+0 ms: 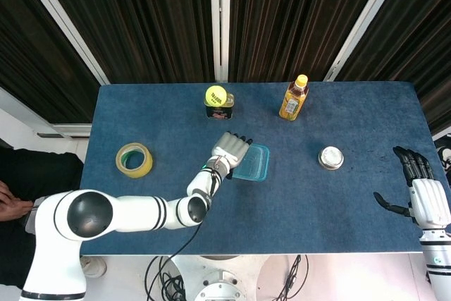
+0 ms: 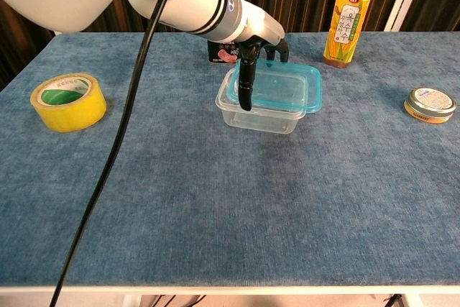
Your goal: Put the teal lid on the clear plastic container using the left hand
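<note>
The teal lid (image 2: pixel 279 88) lies over the clear plastic container (image 2: pixel 259 116), shifted a little to the right so it overhangs that side. My left hand (image 2: pixel 253 48) grips the lid at its left edge, thumb down in front and fingers over the top. From the head view the lid (image 1: pixel 254 163) covers nearly all of the container, with the left hand (image 1: pixel 230 151) at its left edge. My right hand (image 1: pixel 423 194) hovers at the table's right edge, fingers spread and holding nothing.
A yellow tape roll (image 2: pixel 68 101) sits at the left. A tennis ball on a dark can (image 1: pixel 217 96) stands just behind the container. An orange drink bottle (image 2: pixel 347 16) is at the back right, and a round tin (image 2: pixel 430 104) lies to the right.
</note>
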Controlling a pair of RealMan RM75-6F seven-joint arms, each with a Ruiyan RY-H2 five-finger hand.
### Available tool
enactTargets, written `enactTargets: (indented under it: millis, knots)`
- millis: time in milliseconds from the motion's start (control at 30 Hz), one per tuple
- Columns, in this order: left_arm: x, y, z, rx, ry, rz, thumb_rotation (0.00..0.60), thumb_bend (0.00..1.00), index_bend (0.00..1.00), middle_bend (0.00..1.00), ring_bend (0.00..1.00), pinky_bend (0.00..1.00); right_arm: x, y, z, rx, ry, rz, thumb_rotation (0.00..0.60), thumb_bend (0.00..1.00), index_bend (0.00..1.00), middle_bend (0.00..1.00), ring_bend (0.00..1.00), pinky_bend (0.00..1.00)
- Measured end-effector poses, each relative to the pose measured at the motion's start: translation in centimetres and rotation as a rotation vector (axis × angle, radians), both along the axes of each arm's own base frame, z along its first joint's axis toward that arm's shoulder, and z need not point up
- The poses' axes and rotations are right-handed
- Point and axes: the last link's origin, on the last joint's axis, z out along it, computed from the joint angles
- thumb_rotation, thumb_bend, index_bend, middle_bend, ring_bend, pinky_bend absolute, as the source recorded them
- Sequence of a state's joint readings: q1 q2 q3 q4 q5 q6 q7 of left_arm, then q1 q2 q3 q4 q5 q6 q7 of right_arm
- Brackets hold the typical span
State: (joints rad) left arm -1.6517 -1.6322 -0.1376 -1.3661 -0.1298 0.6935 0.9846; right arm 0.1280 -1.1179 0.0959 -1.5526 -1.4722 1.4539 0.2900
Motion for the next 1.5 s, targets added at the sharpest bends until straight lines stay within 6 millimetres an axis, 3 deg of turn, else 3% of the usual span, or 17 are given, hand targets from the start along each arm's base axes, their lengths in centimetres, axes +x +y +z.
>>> enactTargets:
  millis: [400, 1500]
  knots:
    - [-1.0, 0.9, -0.4, 0.006, 0.027, -0.015, 0.6, 0.21, 0.29, 0.26, 0.15, 0.17, -0.1, 0.0, 0.0, 0.003, 0.001, -0.009, 0.6, 0.13, 0.0, 0.06, 0.0, 0.0]
    - [-1.3, 1.0, -0.3, -0.013, 0.057, 0.009, 0.6, 0.21, 0.29, 0.25, 0.15, 0.16, -0.2, 0.0, -0.1, 0.005, 0.0, -0.007, 0.6, 0.13, 0.0, 0.06, 0.0, 0.0]
